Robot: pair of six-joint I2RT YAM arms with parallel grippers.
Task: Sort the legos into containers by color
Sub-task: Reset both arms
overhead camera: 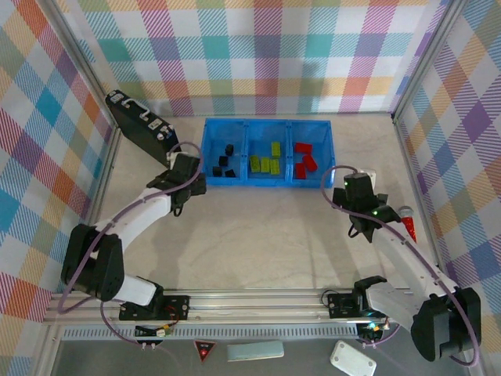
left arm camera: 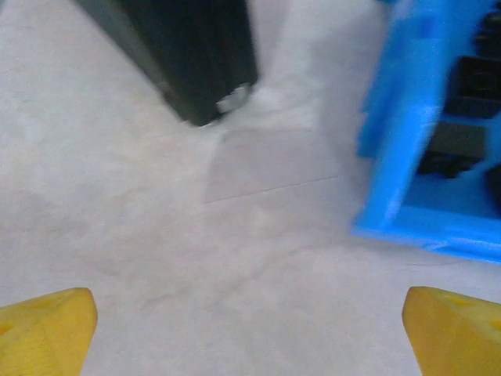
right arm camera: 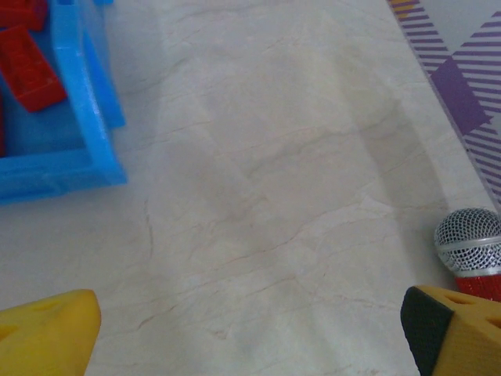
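Yellow left fingers (left arm camera: 48, 330) stood wide apart and held nothing, and the right fingers (right arm camera: 47, 325) were spread just as wide and also empty. Both hovered over bare table (overhead camera: 266, 235).

No loose brick lay on it that I could see, so the sorting looked finished. The blue tray (overhead camera: 266, 121) held black legos (overhead camera: 223, 164) in its left compartment, green legos (overhead camera: 266, 163) in the middle and red legos (overhead camera: 304, 160) in the right.

The likely trouble lay close by. The left fingers sat just beside the tray's near left corner, and a sideways swing could shove the tray and spill the sorted bricks. The red cylinder (right arm camera: 470, 247) with its silver mesh cap lay just beside the right fingers, where a careless pull-back could roll it.

Room was best straight back, across the open stretch between tray and metal rail (overhead camera: 258, 301). Farther off, the black case (overhead camera: 141, 129) crowded the left arm's outer side, and plaid walls (overhead camera: 258, 47) closed the table on three sides.
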